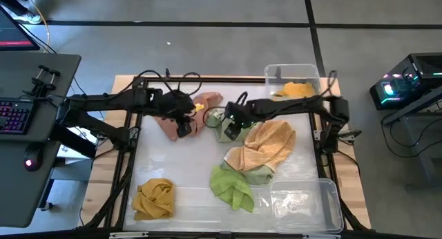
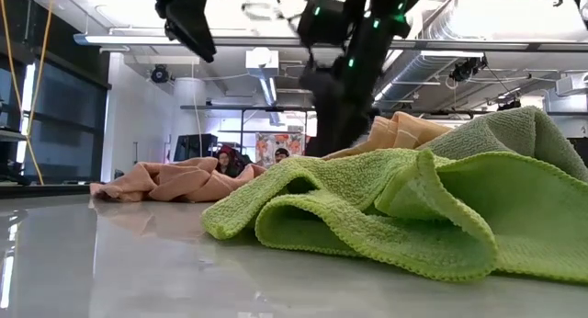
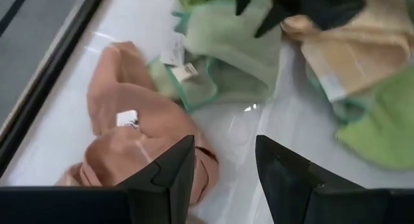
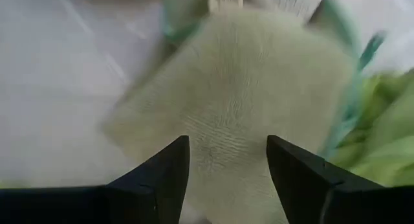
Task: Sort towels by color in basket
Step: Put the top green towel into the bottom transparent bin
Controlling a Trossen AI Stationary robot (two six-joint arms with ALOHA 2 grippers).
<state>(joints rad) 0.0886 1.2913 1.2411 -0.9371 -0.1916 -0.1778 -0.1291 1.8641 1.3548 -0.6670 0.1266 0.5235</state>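
Directly under the right gripper sits a pale green towel; fingers are apart, straddling the cloth from above, nothing clamped. High view puts this gripper mid-counter, with the peach-orange towel just beside it toward the right arm's base. A bright green towel lies beyond that, near the counter's front edge.

Left gripper hovers open over the salmon pink towel, fingers apart, not gripping. High view: left gripper is just beside the right one, the pink towel bunched beneath it. Pale green towel lies ahead of the left fingers, next to the pink one.

Well apart from both grippers:
- mustard yellow towel, crumpled at the front left corner of the white counter
- second yellow towel inside a clear bin, behind the right gripper
- another clear bin at front right, no towel in it

Low view: bright green towel fills the foreground, both arms coming down behind it.
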